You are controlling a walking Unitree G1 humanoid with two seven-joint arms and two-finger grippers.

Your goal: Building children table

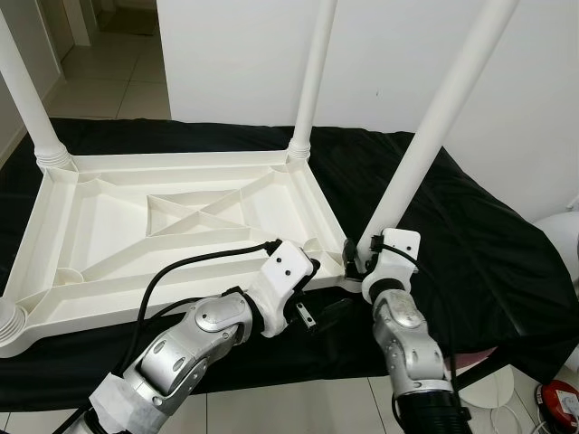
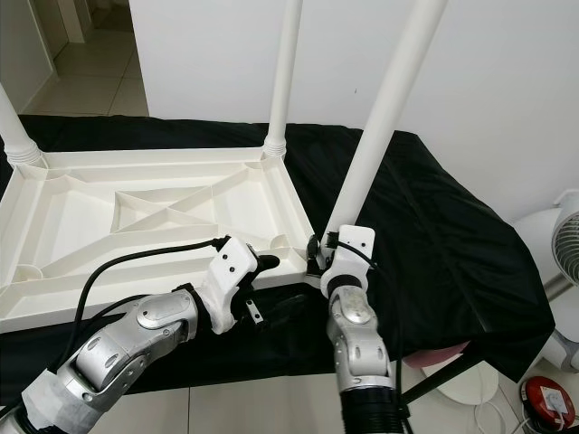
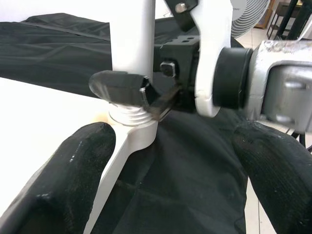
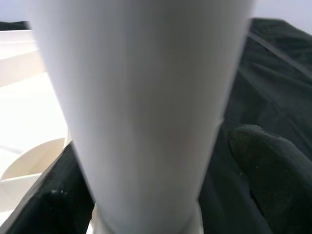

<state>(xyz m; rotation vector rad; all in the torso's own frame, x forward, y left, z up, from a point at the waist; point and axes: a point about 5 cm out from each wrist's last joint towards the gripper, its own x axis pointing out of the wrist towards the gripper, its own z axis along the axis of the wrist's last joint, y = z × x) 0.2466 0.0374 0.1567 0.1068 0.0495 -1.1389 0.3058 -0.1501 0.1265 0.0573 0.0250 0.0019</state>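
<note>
A white plastic children's table (image 1: 172, 217) lies upside down on a black cloth (image 1: 470, 244). White legs stand up from its far-left corner (image 1: 23, 99) and far-right corner (image 1: 312, 81), and a leg base (image 1: 9, 321) shows at the near left. The near-right leg (image 1: 434, 117) leans slightly in its corner socket. My right gripper (image 1: 360, 258) is open around this leg just above its threaded base (image 3: 129, 114), with fingers (image 4: 273, 165) on both sides. My left gripper (image 1: 327, 287) stands open beside that corner, fingers (image 3: 63, 180) wide apart, holding nothing.
The cloth-covered surface ends close to my arms, with tiled floor (image 1: 298, 407) below. A white wall (image 1: 235, 54) stands behind the table. A white fan (image 2: 565, 244) and a red object (image 1: 561, 402) sit at the right. A doorway (image 1: 99, 54) opens at the far left.
</note>
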